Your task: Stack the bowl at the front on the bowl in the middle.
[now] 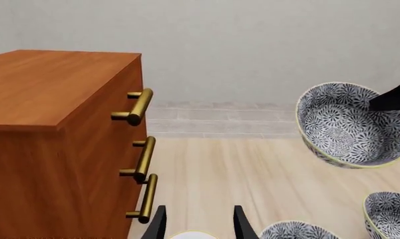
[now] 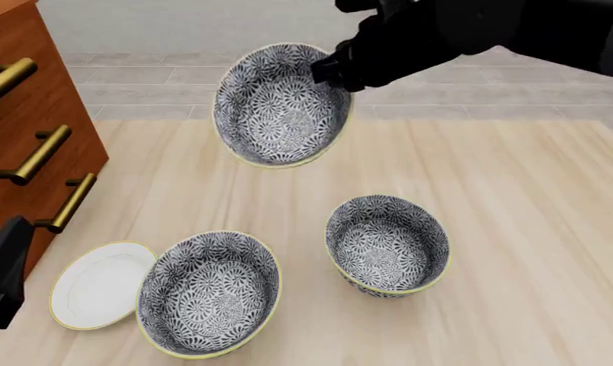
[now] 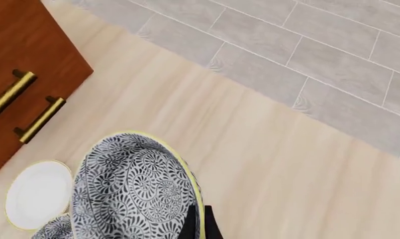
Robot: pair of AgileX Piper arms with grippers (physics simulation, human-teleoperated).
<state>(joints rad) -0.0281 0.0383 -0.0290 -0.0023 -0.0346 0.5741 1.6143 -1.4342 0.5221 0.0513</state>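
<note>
My right gripper [image 2: 332, 69] is shut on the rim of the bowl at the front [image 2: 281, 107], a deep grey-and-white floral bowl with a pale-yellow rim. It hangs high above the table, tilted with its opening toward the front camera. The right wrist view shows it [image 3: 137, 194] pinched between the fingers [image 3: 190, 221]; the left wrist view also catches it [image 1: 349, 124]. The bowl in the middle [image 2: 388, 244], of the same pattern, stands upright on the table below and right of the held one. My left gripper [image 1: 200, 226] is open, low at the table's left, above the white plate.
A wider-looking bowl [image 2: 210, 293] of the same pattern sits front left, beside a flat white plate [image 2: 98, 284]. A wooden drawer cabinet [image 2: 27, 114] with brass handles [image 1: 140, 107] stands along the left. Grey tiled floor lies beyond the table's far edge.
</note>
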